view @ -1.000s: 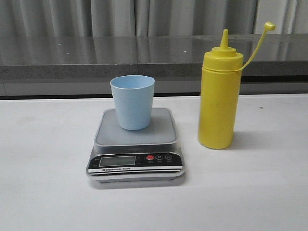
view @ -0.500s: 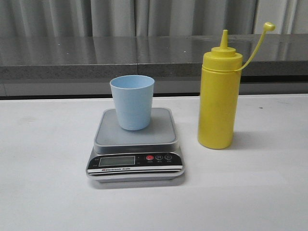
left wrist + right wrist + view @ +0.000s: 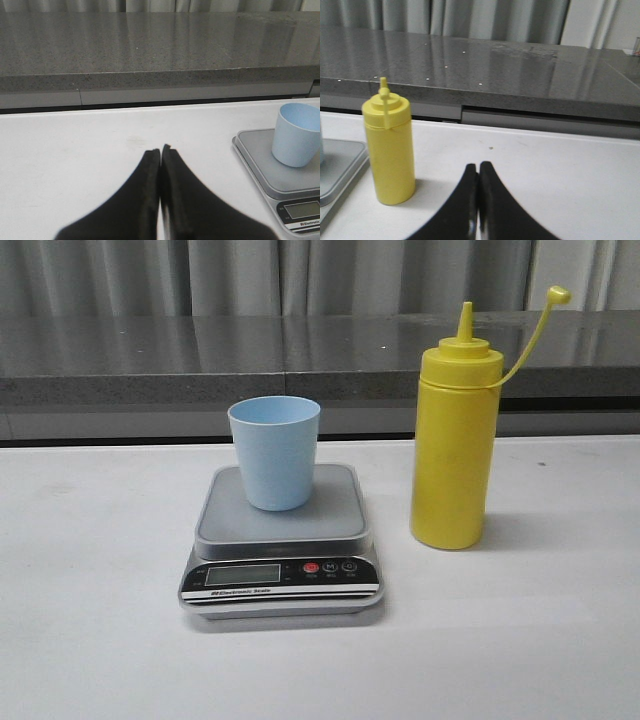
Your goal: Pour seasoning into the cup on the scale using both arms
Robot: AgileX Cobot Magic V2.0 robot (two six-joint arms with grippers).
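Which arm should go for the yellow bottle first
Right. The seasoning bottle stands on the robot's right of the scale, near the right tool; the left tool sits left of the cup.

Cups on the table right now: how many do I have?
1. The light blue cup stands upright on the scale platform, left of the yellow seasoning bottle. No other cup shows in any view.

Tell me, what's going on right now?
Left gripper and right gripper shut, empty. Tall yellow plastic squeeze bottle upright beside silver-grey scale; light blue plastic cup on it. Nothing between.
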